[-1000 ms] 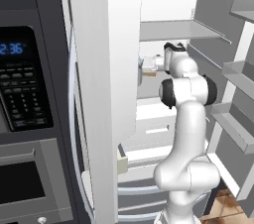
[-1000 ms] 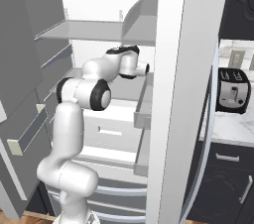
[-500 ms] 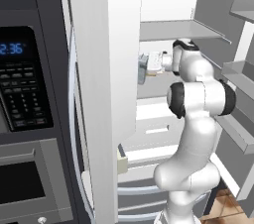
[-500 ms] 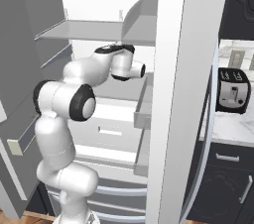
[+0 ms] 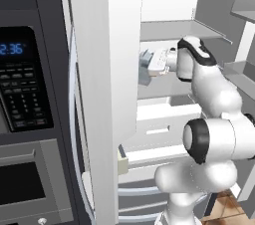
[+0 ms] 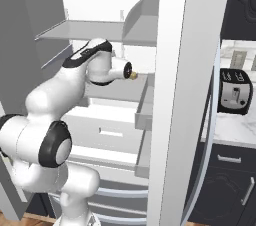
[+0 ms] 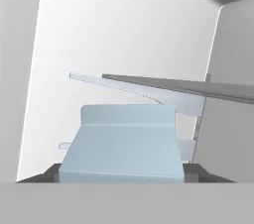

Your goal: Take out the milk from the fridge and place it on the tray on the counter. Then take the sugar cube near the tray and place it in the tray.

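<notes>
The fridge stands open, with a white interior and grey shelves. My arm reaches onto its middle shelf. The milk, a pale blue-grey carton with a gabled top, sits at the hand's tip, partly hidden by the fridge's open left door. In the hand view the milk sits close up between the two dark fingertips, which press its sides. My gripper is shut on it. From the right base view I see the wrist from behind, and the carton is hidden.
A black oven panel with a blue clock is left of the fridge. White drawers lie under the shelf and the grey door bins are to the right. A toaster stands on the marble counter.
The arm's elbow and shoulder joints have swung down and toward the cameras. The hand has moved, drawing the carton partly out from behind the left door.
</notes>
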